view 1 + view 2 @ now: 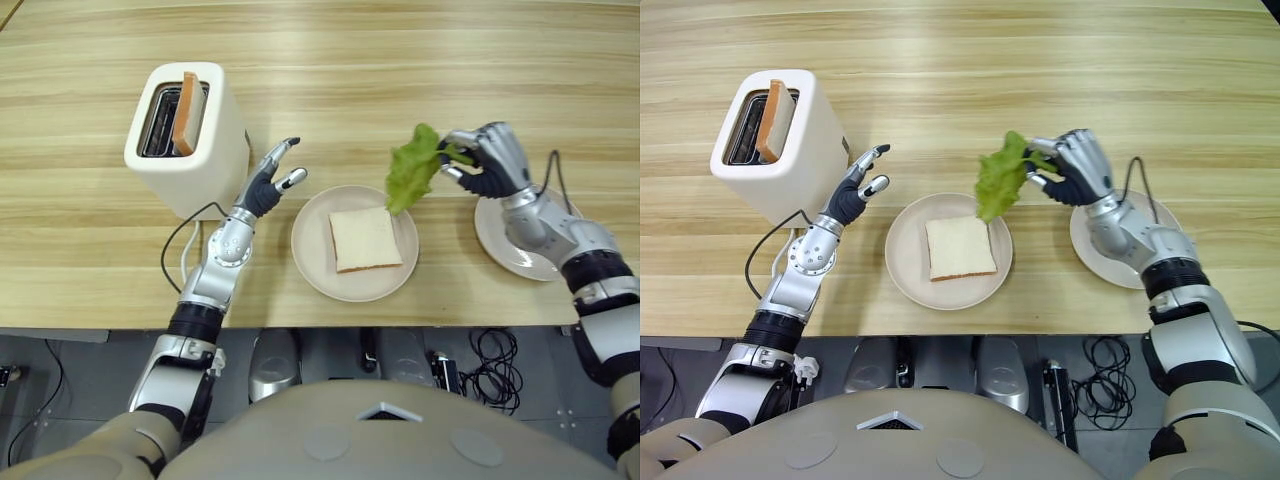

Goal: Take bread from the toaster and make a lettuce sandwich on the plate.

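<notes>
My right robot hand [490,160], right of centre, pinches the lettuce leaf [412,170]. Its long axis trails down-left toward the bread slice [365,238] on the centre plate [315,255], tip seemingly just over the slice's upper-right corner. My left robot hand [270,185] is open, empty, beside the toaster [190,140].

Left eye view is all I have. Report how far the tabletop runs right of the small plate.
Observer: The right eye view has a wider band of tabletop past the small plate, wood grain to the picture's edge.
Operator: Now trace the right arm.
Observer: From the right hand back, it crosses the small plate, then the table's front edge, its elbow fully in frame.
</notes>
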Controlling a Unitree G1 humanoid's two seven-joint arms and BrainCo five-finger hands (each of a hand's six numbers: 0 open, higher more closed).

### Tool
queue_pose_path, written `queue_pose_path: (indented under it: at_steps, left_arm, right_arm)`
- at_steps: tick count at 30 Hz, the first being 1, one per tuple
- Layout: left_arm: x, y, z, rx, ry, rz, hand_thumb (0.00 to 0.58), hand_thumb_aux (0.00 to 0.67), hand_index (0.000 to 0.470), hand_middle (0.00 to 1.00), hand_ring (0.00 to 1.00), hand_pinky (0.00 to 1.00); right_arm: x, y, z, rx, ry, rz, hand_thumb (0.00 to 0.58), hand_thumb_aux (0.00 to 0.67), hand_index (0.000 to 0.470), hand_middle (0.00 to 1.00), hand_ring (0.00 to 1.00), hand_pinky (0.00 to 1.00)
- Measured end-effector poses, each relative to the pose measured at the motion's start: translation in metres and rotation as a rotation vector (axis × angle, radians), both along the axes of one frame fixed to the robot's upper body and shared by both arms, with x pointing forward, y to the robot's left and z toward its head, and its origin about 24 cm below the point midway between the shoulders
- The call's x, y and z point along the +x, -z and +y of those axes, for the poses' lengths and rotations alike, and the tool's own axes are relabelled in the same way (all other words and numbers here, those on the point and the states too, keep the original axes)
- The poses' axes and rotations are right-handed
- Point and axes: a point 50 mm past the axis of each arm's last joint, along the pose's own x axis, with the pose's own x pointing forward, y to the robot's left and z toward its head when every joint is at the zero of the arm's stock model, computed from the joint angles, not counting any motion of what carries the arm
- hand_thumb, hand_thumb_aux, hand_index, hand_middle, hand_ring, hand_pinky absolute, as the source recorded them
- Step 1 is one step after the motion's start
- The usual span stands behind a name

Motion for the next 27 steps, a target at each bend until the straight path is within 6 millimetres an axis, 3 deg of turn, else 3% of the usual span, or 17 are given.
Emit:
queue_pose_path:
  at_steps: [3,8,18,27]
  left_arm:
    - [0.004,-0.004,-0.001,-0.005,0.002,-0.018,0.000,0.000,0.000,0.00,0.00,0.00]
    - [0.005,-0.003,0.001,-0.015,-0.008,-0.019,0.000,0.000,0.000,0.00,0.00,0.00]
    - [0.005,-0.002,0.001,-0.019,-0.009,-0.018,0.000,0.000,0.000,0.00,0.00,0.00]
    - [0.005,-0.001,0.002,-0.019,-0.010,-0.015,0.000,0.000,0.000,0.00,0.00,0.00]
  right_arm:
    - [-0.002,0.005,0.023,-0.001,-0.094,0.043,0.580,0.670,0.460,1.00,1.00,1.00]
    - [-0.008,0.016,0.046,-0.063,-0.208,0.126,0.580,0.670,0.460,1.00,1.00,1.00]
    - [-0.018,0.037,0.060,-0.169,-0.307,0.291,0.580,0.670,0.460,1.00,1.00,1.00]
    - [-0.013,0.048,0.055,-0.211,-0.241,0.377,0.580,0.670,0.460,1.00,1.00,1.00]
